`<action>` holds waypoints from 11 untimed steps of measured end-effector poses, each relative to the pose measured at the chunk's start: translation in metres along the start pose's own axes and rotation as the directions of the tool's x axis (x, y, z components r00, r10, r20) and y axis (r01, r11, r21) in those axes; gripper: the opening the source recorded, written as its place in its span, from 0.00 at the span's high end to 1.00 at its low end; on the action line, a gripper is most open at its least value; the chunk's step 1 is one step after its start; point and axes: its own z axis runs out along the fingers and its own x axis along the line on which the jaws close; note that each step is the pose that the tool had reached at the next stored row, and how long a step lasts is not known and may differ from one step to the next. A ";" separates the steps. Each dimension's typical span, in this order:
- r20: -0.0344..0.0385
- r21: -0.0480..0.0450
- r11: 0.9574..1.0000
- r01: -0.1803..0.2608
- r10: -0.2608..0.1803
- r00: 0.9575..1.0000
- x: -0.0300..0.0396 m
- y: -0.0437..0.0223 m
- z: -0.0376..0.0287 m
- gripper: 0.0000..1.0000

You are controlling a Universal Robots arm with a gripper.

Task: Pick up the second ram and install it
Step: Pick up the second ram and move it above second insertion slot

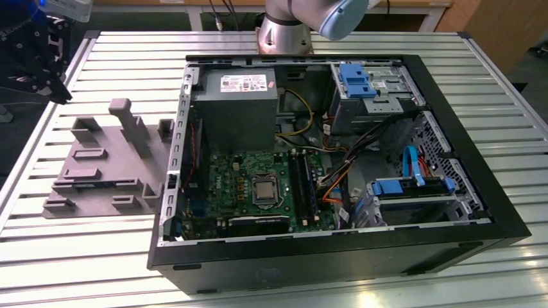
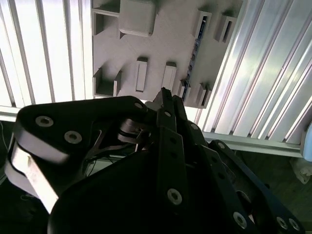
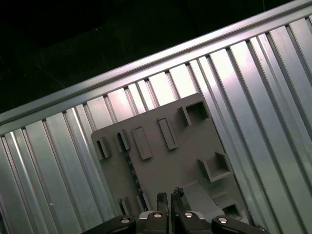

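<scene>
The second ram (image 2: 196,46) stands on edge in a slot of the grey holder block (image 2: 165,39), showing as a thin dark blue-green strip. In the first wrist view the ram (image 3: 130,163) is a dark line along one side of the block (image 3: 180,156). My black gripper (image 1: 53,90) hangs above the table's far corner on the exterior view's left, off to the side of the holder block (image 1: 102,170). In both wrist views its fingertips (image 3: 168,196) are pressed together with nothing between them, well short of the ram. The gripper (image 2: 165,95) is shut.
An open black computer case (image 1: 342,250) lies on the slatted metal table (image 1: 77,256), to the exterior view's right of the holder block. Inside are a green motherboard (image 1: 231,173), a grey power supply (image 1: 233,106), blue drive brackets (image 1: 355,80) and loose cables (image 1: 342,173).
</scene>
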 end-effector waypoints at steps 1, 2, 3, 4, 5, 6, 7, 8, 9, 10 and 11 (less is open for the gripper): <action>0.000 0.000 1.000 0.000 0.000 1.000 0.0000 0.0000 0.0000 0.82; 0.000 0.000 1.000 0.000 0.000 1.000 0.0000 0.0000 0.0000 0.82; 0.000 0.000 1.000 0.000 0.000 1.000 0.0000 0.0000 0.0000 0.82; 0.000 0.000 1.000 0.000 0.000 1.000 0.0000 0.0000 0.0000 0.82; 0.000 0.000 1.000 0.000 0.000 1.000 0.0000 0.0000 0.0000 0.82; 0.000 0.000 1.000 0.000 0.000 1.000 0.0000 0.0000 0.0000 0.82; 0.000 0.000 1.000 0.000 0.000 1.000 0.0000 0.0000 0.0000 0.81; 0.000 0.000 1.000 0.000 0.000 1.000 0.0000 0.0000 0.0000 0.81; 0.000 0.000 1.000 0.000 0.000 1.000 0.0000 0.0000 0.0000 0.75; 0.000 0.000 1.000 0.000 0.000 1.000 0.0000 0.0000 0.0000 0.75; 0.000 0.000 1.000 0.000 0.000 1.000 0.0000 0.0000 0.0000 0.75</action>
